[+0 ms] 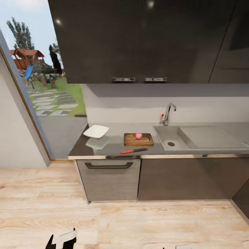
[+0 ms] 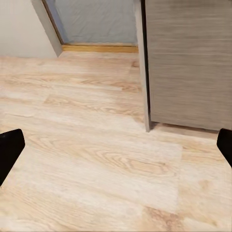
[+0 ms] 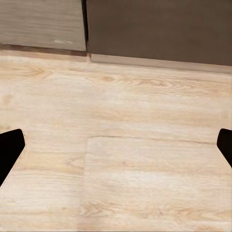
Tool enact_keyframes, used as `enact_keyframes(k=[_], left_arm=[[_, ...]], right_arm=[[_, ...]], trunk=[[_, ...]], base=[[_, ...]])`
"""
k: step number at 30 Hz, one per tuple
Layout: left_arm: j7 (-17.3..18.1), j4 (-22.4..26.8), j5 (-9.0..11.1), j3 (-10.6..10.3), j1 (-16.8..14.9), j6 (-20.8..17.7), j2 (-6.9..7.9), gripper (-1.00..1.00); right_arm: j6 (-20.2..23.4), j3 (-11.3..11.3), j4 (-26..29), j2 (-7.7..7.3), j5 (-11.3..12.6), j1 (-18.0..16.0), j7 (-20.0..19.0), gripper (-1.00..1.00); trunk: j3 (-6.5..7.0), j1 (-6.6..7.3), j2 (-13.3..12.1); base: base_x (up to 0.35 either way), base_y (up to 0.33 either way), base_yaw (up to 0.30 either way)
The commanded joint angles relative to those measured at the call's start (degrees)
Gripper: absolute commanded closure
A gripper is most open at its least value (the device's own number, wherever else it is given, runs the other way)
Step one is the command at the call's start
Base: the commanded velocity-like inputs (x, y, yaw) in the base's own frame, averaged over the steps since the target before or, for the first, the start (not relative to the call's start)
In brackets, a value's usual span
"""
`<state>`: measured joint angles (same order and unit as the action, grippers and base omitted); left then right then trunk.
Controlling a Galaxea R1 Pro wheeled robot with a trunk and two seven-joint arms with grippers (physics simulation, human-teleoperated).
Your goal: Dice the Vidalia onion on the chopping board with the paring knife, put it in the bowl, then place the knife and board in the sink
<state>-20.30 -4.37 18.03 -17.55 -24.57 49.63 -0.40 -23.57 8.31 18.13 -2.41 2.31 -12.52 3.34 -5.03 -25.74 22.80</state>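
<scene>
The brown chopping board (image 1: 138, 139) lies on the grey countertop (image 1: 110, 147), left of the sink (image 1: 170, 137). A small pinkish Vidalia onion (image 1: 138, 135) rests on the board. The red-handled paring knife (image 1: 133, 150) lies on the counter just in front of the board. The white bowl (image 1: 96, 131) stands further left. My left gripper (image 2: 116, 150) is open, its dark fingertips (image 2: 9, 152) spread wide above the wooden floor near a cabinet corner. My right gripper (image 3: 116, 147) is open too, over the floor in front of the cabinet base. Both are low and well short of the counter.
Dark wall cabinets (image 1: 145, 38) hang above the counter. A steel tap (image 1: 168, 113) with a red knob stands behind the sink, and a drainboard (image 1: 211, 136) extends right. A drawer front (image 1: 109, 178) sits under the bowl. A glass door (image 1: 52, 100) opens onto a garden at left.
</scene>
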Motion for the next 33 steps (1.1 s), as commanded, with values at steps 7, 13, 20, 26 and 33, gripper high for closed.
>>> enact_keyframes(k=[7, 13, 20, 26, 33], left_arm=[[-0.3, -0.2, 0.2, -0.5, -0.1, 0.2, -0.02, -1.0], [-0.3, -0.2, 0.2, -0.5, -0.1, 0.2, -0.04, -1.0], [-0.3, -0.2, 0.2, -0.5, -0.1, 0.2, -0.04, -1.0], [-0.3, -0.2, 0.2, -0.5, -0.1, 0.2, -0.04, -1.0], [-0.3, -0.2, 0.2, -0.5, -0.1, 0.2, -0.04, -1.0]], right_arm=[[-0.2, 0.5, 0.0, -0.05, 0.2, -0.1, 0.3, -1.0], [-0.2, 0.5, 0.0, -0.05, 0.2, -0.1, 0.3, -1.0], [-0.2, 0.5, 0.0, -0.05, 0.2, -0.1, 0.3, -1.0], [-0.1, 0.5, 0.0, -0.05, 0.2, -0.1, 0.3, -1.0], [-0.1, 0.5, 0.0, -0.05, 0.2, -0.1, 0.4, -1.0]], trunk=[[-0.09, -0.04, 0.1], [-0.08, -0.04, 0.1], [-0.08, -0.04, 0.1], [-0.08, -0.04, 0.1], [-0.08, -0.04, 0.1]], base=[[0.067, 0.28, 0.0], [0.01, 0.294, 0.0], [0.001, 0.28, 0.0], [0.0, 0.065, 0.0], [-0.01, 0.007, 0.0]])
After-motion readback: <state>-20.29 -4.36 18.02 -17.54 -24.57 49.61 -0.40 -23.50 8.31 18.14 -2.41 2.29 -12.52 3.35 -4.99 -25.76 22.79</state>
